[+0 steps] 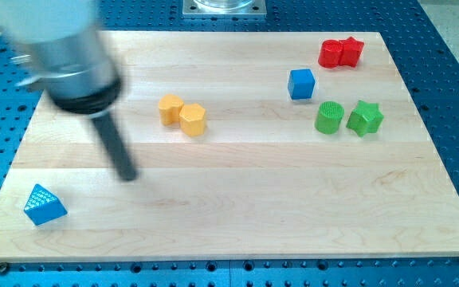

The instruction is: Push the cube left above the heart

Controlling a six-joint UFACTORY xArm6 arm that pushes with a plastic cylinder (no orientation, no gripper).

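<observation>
Camera view: no pincer, only rod; my tip point(127, 175) on table point(253, 215), left-centre, far from blue cube point(301, 84) at upper right. Yellow heart point(170, 108) mid-left. Best: circle to cube's right, push left, passing above heart.

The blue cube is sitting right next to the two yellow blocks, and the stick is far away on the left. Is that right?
Not quite. In the camera view the blue cube sits apart from the two yellow blocks, nearer the green blocks on the view's right. The rest holds: my tip is far off on the view's left.
</observation>
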